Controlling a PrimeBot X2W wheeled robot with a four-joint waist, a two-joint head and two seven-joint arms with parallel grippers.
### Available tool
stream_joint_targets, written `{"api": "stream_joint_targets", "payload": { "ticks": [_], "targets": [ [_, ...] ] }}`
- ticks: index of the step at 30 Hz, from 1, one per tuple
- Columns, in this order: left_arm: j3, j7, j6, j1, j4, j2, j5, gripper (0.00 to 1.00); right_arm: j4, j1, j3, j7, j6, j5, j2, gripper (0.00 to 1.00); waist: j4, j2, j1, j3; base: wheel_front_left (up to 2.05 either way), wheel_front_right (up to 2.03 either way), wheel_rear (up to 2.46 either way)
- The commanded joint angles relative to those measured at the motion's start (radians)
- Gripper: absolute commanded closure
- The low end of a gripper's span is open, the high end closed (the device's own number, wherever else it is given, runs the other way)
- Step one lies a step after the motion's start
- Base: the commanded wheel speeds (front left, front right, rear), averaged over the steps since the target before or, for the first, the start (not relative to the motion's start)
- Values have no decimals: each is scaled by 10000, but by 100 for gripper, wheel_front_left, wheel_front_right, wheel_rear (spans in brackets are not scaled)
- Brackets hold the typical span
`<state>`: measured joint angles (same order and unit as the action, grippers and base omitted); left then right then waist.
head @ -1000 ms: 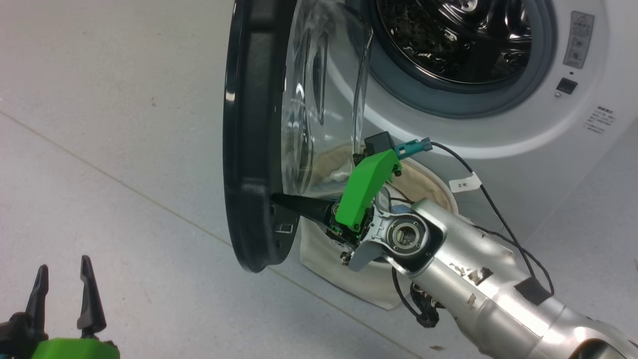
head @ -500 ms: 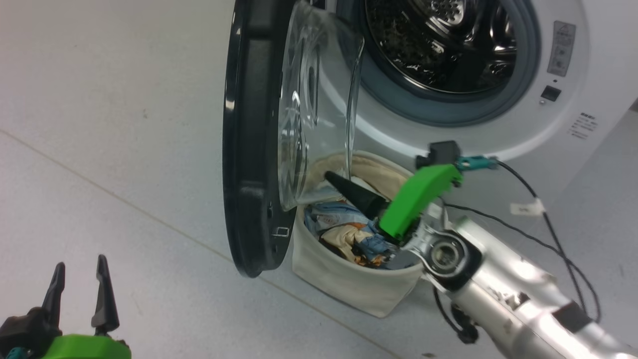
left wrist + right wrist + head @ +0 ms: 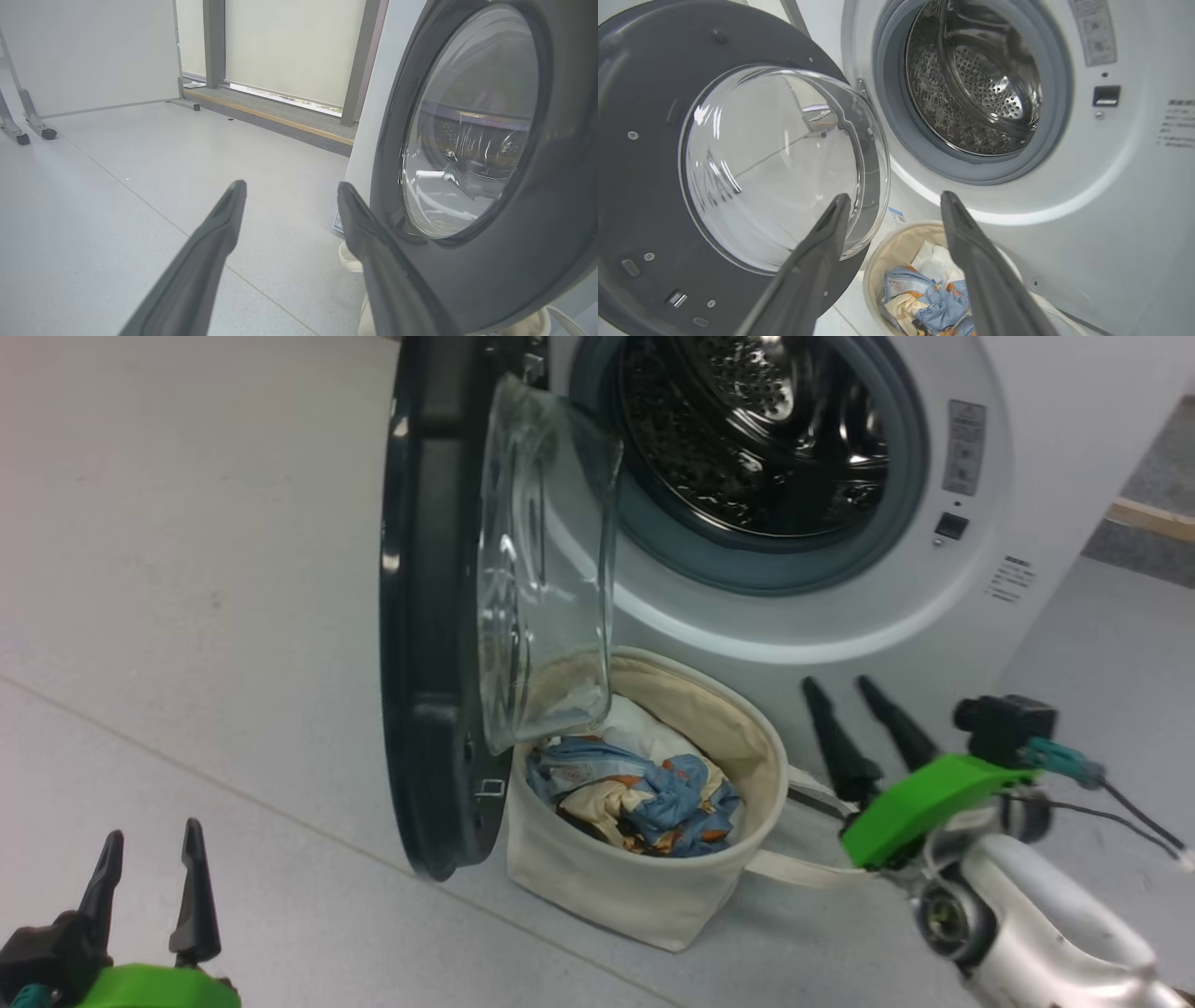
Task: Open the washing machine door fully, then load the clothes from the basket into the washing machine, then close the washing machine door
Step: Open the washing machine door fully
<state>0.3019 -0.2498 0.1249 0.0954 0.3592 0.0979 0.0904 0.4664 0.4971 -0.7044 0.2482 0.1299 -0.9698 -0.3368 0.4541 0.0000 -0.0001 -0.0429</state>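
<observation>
Nearest, the left hand (image 3: 152,833) hung low over the floor (image 3: 187,569), fingers spread and holding nothing. The right hand (image 3: 837,687) had changed most. A second earlier it was pressed shut against the door's lower rim, then it swung across above the basket. Now it stood to the basket's right, just above a strap handle (image 3: 794,873), fingers spread wide and empty. I took that as the door step being let go, with loading next (whether the door had reached its full swing I could not tell).

The basket (image 3: 616,887) sat on the floor close against the machine (image 3: 840,607), below the drum mouth. The clothes (image 3: 644,793) lay crumpled inside it in blue, cream and orange folds, soft and loosely heaped, with a white cloth (image 3: 644,728) behind them.

The door (image 3: 420,616) stood roughly square to the machine's front. Its glass bulge (image 3: 541,569) overhung the basket's left rim, which could crowd a reach from that side. Beyond, the drum (image 3: 747,429) showed bare perforated steel, with no fabric visible in it.
</observation>
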Motion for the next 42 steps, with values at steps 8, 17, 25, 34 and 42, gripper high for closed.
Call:
{"api": "stream_joint_targets", "payload": {
  "ticks": [8,17,25,34,42],
  "targets": [
    [317,-120,57,349,-502,191,88,0,-1735,-1978,2638,133,8,3585,559,0,-610,0,2,42,0,0,0],
    [273,-120,57,409,-490,138,100,0,-2108,-2847,3350,134,8,4752,1075,0,-774,0,2,52,0,0,0],
    [263,-120,57,384,-487,121,67,0,-2137,-2984,3453,135,8,4940,1179,0,-766,0,2,39,0,0,0],
    [225,-120,57,387,-459,150,79,0,-2005,-3004,3366,135,8,4832,1254,0,-788,0,2,17,0,0,0],
    [189,-120,57,420,-389,195,111,0,-1904,-2983,3346,135,8,4727,1278,0,-799,0,2,-2,0,0,0]
  ]
}}
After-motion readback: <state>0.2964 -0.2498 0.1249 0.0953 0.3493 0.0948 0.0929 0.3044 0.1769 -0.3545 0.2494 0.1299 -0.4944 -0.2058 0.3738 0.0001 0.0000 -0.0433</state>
